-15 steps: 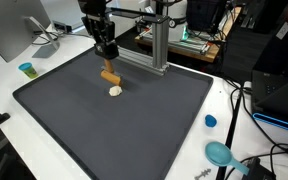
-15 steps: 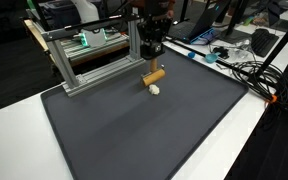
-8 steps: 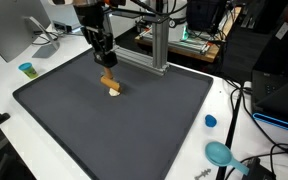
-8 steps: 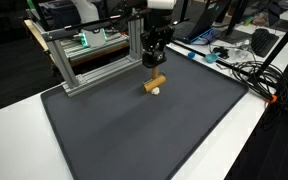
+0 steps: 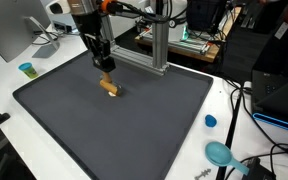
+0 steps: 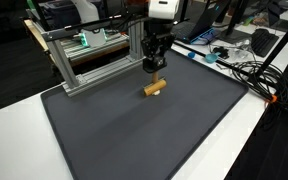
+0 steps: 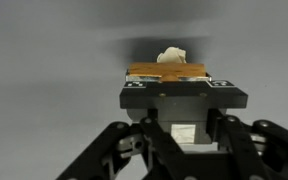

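An orange-brown stick [image 5: 109,87] [image 6: 154,88] over a separate white lump is just above or on the dark grey mat [image 5: 134,130] [image 6: 154,140], towards its far side. My gripper [image 5: 106,74] [image 6: 155,74] points straight down over it, shut on the stick. In the wrist view the stick [image 7: 166,72] lies crosswise at the tips of my gripper [image 7: 166,80], and the white lump [image 7: 172,56] shows just beyond it. In both exterior views the white lump is partly hidden.
An aluminium frame [image 5: 156,45] [image 6: 94,50] stands at the mat's far edge, close behind the arm. A small blue cup [image 5: 26,69], a blue cap [image 5: 210,121] and a teal round thing [image 5: 220,153] lie on the white table. Cables [image 6: 249,70] run beside the mat.
The gripper has come down with the stick towards the mat; the white lump, plain a second ago, now shows only in part in the exterior views. The jaws stayed shut.
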You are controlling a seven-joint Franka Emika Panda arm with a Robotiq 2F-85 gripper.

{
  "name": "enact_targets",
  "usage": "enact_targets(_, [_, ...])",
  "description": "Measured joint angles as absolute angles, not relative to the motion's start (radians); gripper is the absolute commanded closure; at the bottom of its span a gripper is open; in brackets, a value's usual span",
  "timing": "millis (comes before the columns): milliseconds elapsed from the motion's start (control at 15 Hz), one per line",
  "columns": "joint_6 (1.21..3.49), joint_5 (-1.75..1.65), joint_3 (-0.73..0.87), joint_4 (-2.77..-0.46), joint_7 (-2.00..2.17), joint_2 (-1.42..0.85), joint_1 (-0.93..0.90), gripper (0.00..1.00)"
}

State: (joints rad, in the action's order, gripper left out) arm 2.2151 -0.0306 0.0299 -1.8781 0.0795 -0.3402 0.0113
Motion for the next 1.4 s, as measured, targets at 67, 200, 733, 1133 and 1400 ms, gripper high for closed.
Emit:
enact_targets(67, [2.209, -0.032, 0.031, -1.874, 0.083, -0.345, 0.011, 0.78])
enact_targets(200, [2.193, -0.036, 0.031, -1.864, 0.09, -0.351, 0.011, 0.78])
enact_targets(733, [2.155, -0.067, 0.031, -1.847, 0.101, -0.362, -0.002, 0.78])
enact_targets(1133, [2.133, -0.115, 0.031, -1.847, 0.13, -0.363, -0.028, 0.78])
enact_targets(1400, [2.087, -0.115, 0.031, -1.843, 0.13, -0.363, -0.028, 0.78])
